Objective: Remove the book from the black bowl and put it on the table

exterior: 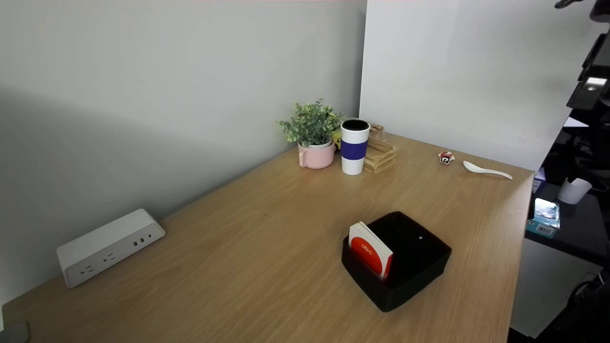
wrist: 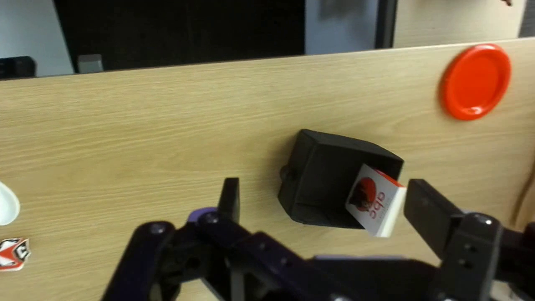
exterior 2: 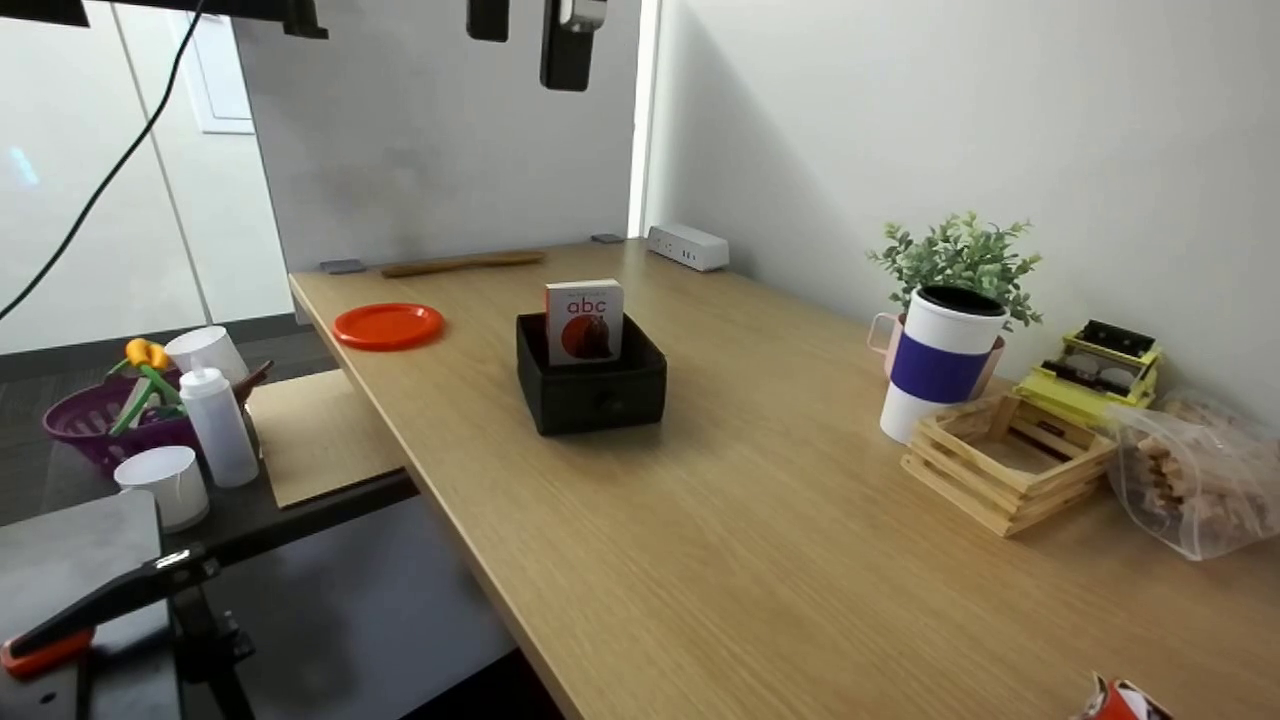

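The small book with a white face, "abc" lettering and red-orange edges stands in the black bowl, leaning at one wall and rising above the rim. In an exterior view the book faces the camera above the bowl's wall. The bowl stands on the wood-grain table. In the wrist view my gripper is open and empty, high above; the book and bowl appear between its fingers. The fingertips also show at an exterior view's top edge, apart from the book.
A red plate lies near the table edge beyond the bowl. A white and dark blue cup, potted plant, wooden crate and bag stand by the wall. A spoon and power strip lie farther off.
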### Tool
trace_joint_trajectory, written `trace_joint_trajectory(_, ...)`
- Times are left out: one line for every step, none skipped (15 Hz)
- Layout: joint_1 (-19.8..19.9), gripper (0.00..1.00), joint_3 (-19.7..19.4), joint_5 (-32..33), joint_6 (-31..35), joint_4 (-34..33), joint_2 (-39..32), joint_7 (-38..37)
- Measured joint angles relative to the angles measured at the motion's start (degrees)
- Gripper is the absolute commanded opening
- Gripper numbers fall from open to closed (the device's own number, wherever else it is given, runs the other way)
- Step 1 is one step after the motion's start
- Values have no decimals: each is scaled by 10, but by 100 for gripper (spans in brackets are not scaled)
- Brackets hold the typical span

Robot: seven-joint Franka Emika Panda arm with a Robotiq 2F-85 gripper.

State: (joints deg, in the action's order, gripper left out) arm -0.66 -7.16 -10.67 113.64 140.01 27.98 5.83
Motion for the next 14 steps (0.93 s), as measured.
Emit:
trace_joint_trajectory(-2, 100, -1, -29, 7, -4, -8, 0)
trace_joint_trajectory(-3, 100, -1, -44, 11, -8, -15, 0)
trace_joint_trajectory(-3, 100, -2, -50, 12, -11, -19, 0)
trace_joint_trajectory(-3, 100, -3, -52, 12, -13, -21, 0)
trace_joint_trajectory(-3, 100, -4, -53, 12, -13, -21, 0)
trace_joint_trajectory(-2, 100, -4, -52, 12, -13, -21, 0)
trace_joint_trajectory(0, 100, -4, -52, 12, -13, -20, 0)
trace_joint_trajectory(4, 100, -5, -52, 12, -13, -18, -1)
trace_joint_trajectory(6, 100, -6, -56, 12, -13, -16, -3)
trace_joint_trajectory(7, 100, -8, -68, 12, -13, -15, -11)
trace_joint_trajectory(7, 100, -9, -88, 18, -13, -15, -24)
trace_joint_trajectory(7, 100, -7, -108, 28, -13, -15, -38)
trace_joint_trajectory(5, 100, -4, -125, 40, -13, -16, -52)
trace_joint_trajectory(4, 100, 2, -139, 54, -13, -19, -65)
